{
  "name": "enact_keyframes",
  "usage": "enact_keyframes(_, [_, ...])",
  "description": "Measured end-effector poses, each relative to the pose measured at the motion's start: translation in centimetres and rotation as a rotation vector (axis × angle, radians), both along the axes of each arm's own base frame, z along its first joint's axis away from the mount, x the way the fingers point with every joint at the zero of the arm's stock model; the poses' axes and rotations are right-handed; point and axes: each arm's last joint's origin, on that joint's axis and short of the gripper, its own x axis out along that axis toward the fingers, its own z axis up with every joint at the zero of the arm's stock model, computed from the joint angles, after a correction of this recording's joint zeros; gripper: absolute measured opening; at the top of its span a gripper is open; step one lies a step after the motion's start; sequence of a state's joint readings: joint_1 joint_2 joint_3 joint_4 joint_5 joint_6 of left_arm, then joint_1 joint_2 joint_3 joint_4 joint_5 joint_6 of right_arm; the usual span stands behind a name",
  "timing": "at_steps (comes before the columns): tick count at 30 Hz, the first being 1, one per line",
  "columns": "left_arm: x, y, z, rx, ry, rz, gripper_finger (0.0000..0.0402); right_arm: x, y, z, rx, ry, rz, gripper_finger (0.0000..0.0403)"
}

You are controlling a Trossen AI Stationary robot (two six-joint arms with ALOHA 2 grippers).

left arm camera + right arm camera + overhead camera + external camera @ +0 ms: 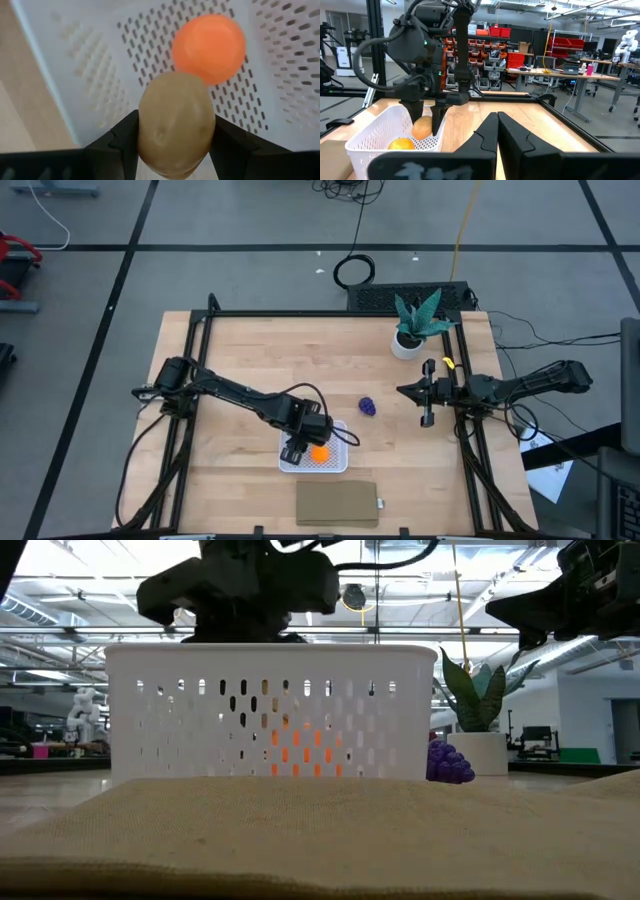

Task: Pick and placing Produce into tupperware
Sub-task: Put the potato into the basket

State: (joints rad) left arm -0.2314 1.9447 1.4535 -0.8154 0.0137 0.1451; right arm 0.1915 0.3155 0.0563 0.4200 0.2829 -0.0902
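The white tupperware (334, 464) stands on the table's near middle, with the orange piece (319, 452) resting on its perforated bottom (150, 45). My left gripper (298, 448) points down into it and is shut on the tan-brown piece (176, 122), just above and beside the orange piece (209, 47). The dark purple piece (368, 407) lies on the bare table, beyond the tupperware and to its right. My right gripper (497, 125) hovers shut over the table's right side, holding nothing. My left gripper pinches the tan-brown piece by its two opposite sides (145, 135) between the two fingers (122, 140). The fingers come from above, pointing steeply down. The piece hangs inside the tupperware's walls (422, 127), close over the perforated bottom; whether it touches the bottom or the orange piece I cannot tell.
A flat brown pad (337, 503) lies near the front edge, just in front of the tupperware. A potted green plant (415, 328) stands at the far right. A black frame (300, 313) rims the table.
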Motion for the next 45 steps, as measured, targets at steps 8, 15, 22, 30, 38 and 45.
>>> enact_keyframes(8, [0.1, -0.5, -1.2, 0.032, 0.029, -0.046, 0.0184, 0.0, 0.0, 0.0, -0.001, 0.004, 0.0, 0.0])
enact_keyframes(15, [-0.1, -1.5, -1.3, 0.059, 0.023, -0.167, 0.0184, 0.0, 0.0, -0.1, -0.001, 0.006, 0.0, 0.0])
enact_keyframes(22, [-0.2, -1.7, -1.3, 0.072, 0.019, -0.211, 0.0184, 0.0, 0.0, -0.1, -0.003, 0.006, 0.0, 0.0])
enact_keyframes(30, [-0.1, -1.7, -1.3, 0.073, 0.011, -0.222, 0.0184, 0.0, 0.0, -0.1, -0.004, 0.006, 0.0, 0.0])
enact_keyframes(38, [-0.1, -1.7, -1.3, 0.07, 0.009, -0.211, 0.0184, 0.0, 0.0, -0.1, -0.005, 0.007, 0.0, 0.0])
enact_keyframes(45, [-0.2, -1.9, -2.0, 0.069, 0.027, -0.211, 0.0184, 0.0, 0.0, -0.1, -0.005, 0.007, 0.0, 0.0])
